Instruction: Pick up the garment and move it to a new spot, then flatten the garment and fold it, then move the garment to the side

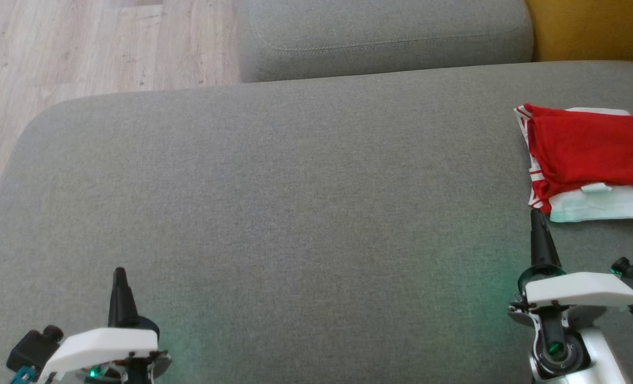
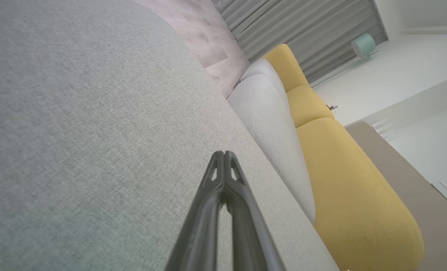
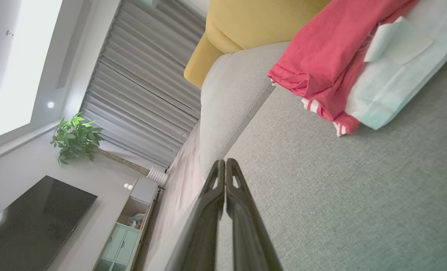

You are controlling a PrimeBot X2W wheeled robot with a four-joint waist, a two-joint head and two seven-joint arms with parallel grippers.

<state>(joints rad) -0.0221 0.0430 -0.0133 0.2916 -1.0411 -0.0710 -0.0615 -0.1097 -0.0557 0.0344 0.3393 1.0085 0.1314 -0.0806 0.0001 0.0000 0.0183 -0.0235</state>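
On the grey cushion (image 1: pixel 295 186) the red garment (image 1: pixel 588 144) lies folded at the right, probably soft, light and limp, best pinched at its near-left hem, while left gripper (image 1: pixel 119 272) and right gripper (image 1: pixel 535 213) are clenched, empty.

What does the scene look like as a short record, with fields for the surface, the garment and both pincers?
surface: grey woven-fabric sofa cushion
garment: red and white cloth garment, roughly folded, lying on the cushion at the head view's right edge
left pincer: shut, empty, over bare cushion
right pincer: shut, empty, tip close to the garment's near corner
background: yellow upholstered sofa section, pale wood floor
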